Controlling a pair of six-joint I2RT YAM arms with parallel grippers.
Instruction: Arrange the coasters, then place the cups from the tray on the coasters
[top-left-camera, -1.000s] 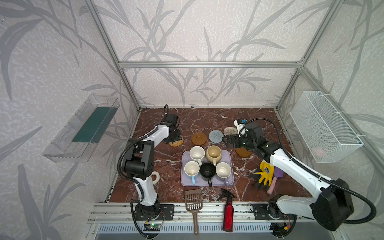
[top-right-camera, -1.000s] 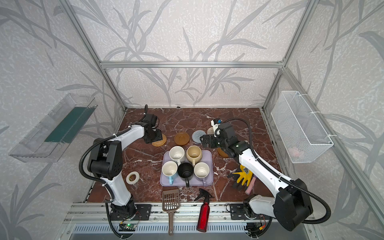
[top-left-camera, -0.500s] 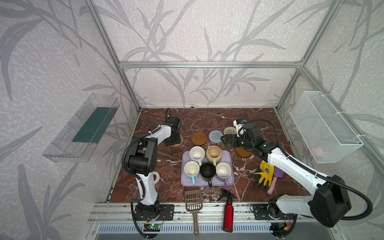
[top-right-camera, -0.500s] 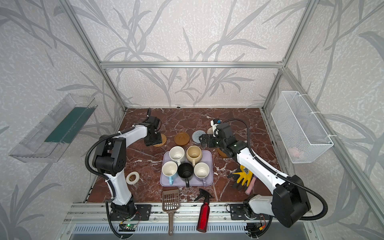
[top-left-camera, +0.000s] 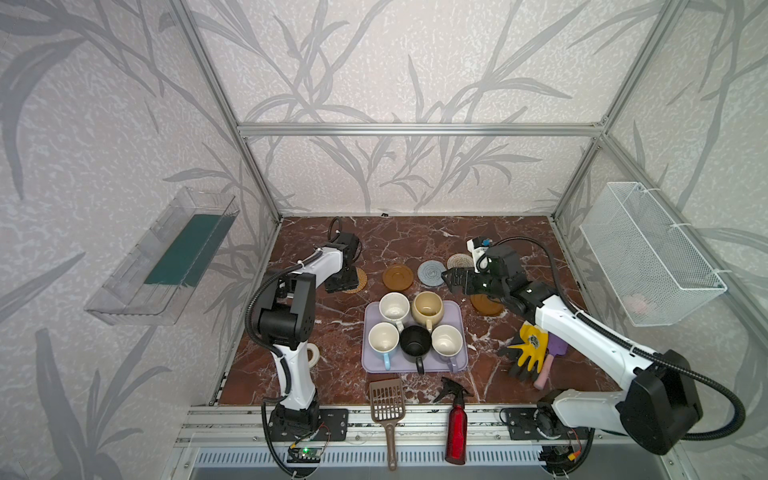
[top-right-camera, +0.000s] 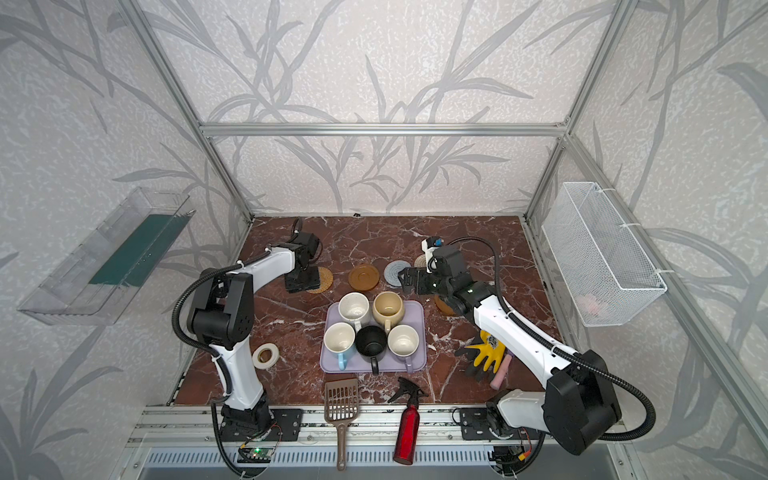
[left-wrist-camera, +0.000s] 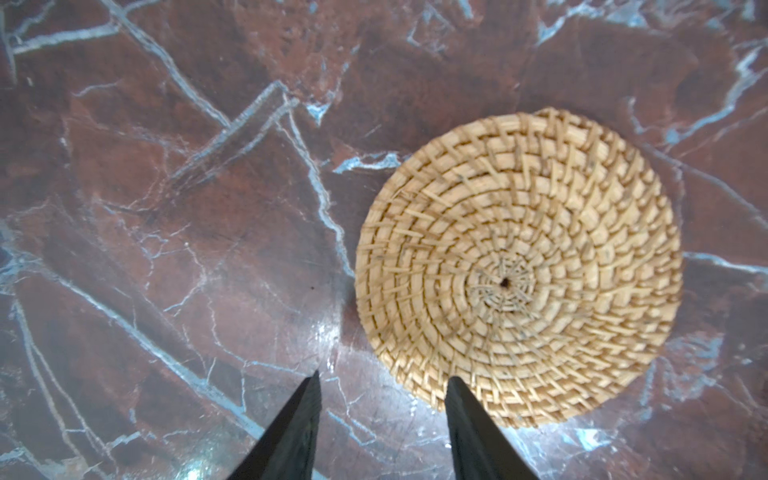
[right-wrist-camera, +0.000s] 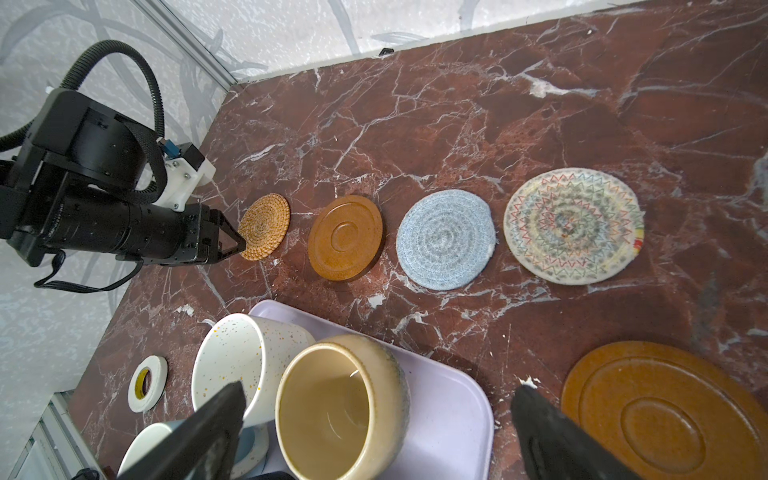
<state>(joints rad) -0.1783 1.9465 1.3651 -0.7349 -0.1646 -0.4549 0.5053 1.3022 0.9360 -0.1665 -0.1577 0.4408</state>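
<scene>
The left pincer (left-wrist-camera: 383, 377) is held partly open with nothing gripped; the rattan coaster (left-wrist-camera: 519, 270) is laid flat toward the left edge of the table (top-left-camera: 415, 237), its rim under one fingertip; the right pincer (right-wrist-camera: 378, 386) is spread wide, empty, above the beige mug (right-wrist-camera: 332, 407) on the tray (right-wrist-camera: 453, 399).

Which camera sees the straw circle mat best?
Left wrist view: the woven coaster looks big, strands clear. Both top views show it tiny, partly under the left tool. The right wrist view shows it small.
</scene>
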